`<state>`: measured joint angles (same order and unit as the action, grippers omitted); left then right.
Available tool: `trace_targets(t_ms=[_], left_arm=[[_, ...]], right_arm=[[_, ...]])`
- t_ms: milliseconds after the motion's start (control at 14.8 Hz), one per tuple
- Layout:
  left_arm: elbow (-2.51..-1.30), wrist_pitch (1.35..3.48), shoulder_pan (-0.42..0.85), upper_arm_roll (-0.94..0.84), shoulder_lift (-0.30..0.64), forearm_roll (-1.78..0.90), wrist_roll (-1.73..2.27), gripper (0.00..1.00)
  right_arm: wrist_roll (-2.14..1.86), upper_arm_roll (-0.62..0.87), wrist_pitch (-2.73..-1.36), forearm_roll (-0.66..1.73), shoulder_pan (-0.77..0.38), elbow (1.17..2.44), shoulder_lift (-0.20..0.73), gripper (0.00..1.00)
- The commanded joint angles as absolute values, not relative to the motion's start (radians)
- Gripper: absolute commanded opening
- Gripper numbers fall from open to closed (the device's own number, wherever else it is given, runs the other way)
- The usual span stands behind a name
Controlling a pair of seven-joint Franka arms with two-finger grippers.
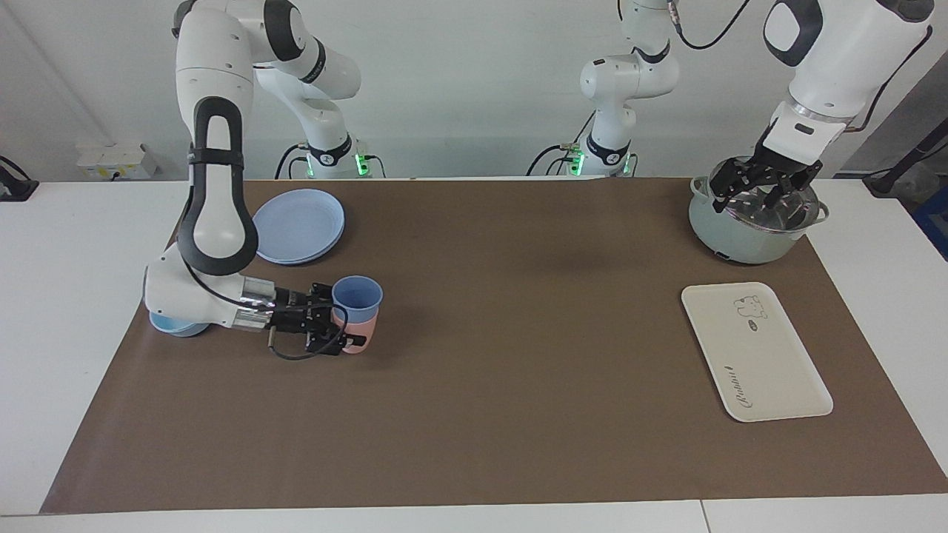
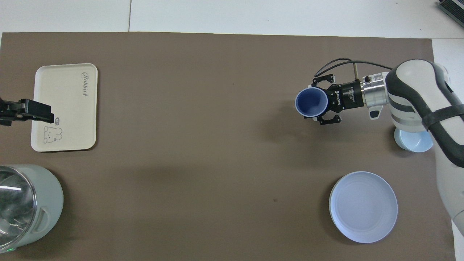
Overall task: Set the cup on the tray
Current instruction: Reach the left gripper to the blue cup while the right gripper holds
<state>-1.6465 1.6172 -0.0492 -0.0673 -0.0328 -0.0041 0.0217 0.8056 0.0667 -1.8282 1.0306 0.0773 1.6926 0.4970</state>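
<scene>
The periwinkle-blue cup (image 1: 357, 292) (image 2: 311, 102) sits nested in a pink cup (image 1: 361, 333), which is held above the brown mat toward the right arm's end of the table. My right gripper (image 1: 342, 317) (image 2: 316, 102) reaches in slanting down from the side. It is shut on the stack about where the blue cup rises out of the pink one, with one finger on each side. The cream tray (image 1: 755, 355) (image 2: 65, 108) lies flat toward the left arm's end, with nothing on it. My left gripper (image 1: 763, 194) waits open, hanging over the tray.
A grey-green pot (image 1: 740, 237) (image 2: 25, 206) stands beside the tray, nearer to the robots. A round blue plate (image 1: 300, 224) (image 2: 363, 206) lies nearer to the robots than the cups. A light-blue bowl (image 1: 174, 324) (image 2: 415, 141) sits under the right arm's wrist.
</scene>
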Motion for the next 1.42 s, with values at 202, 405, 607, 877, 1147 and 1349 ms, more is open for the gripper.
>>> trace_targets(t_ms=[202, 405, 607, 877, 1147, 1349], left_arm=[[-1.686, 1.682, -0.043, -0.077, -0.064, -0.015, 0.105, 1.00], [-1.704, 1.755, 0.050, -0.084, -0.066, -0.044, 0.365, 1.00], [-1.701, 1.821, 0.099, -0.086, -0.061, -0.170, 0.522, 1.00], [-1.710, 1.988, 0.253, -0.086, -0.054, -0.175, 0.828, 1.00], [-1.770, 2.163, 0.350, -0.086, -0.046, -0.175, 0.989, 1.00], [-1.761, 2.262, 0.399, -0.084, 0.012, -0.175, 1.083, 1.00]], right_arm=[[1.083, 0.066, -2.009, 1.104, -0.092, 1.727, 0.387, 0.00], [1.173, 0.066, -2.065, 1.135, -0.173, 1.726, 0.364, 0.00], [1.244, 0.066, -2.129, 1.146, -0.245, 1.720, 0.350, 0.00], [1.258, 0.064, -2.187, 1.150, -0.282, 1.721, 0.347, 0.00], [1.258, 0.064, -2.191, 1.149, -0.282, 1.723, 0.347, 0.00], [1.258, 0.064, -2.191, 1.149, -0.282, 1.723, 0.347, 0.00]])
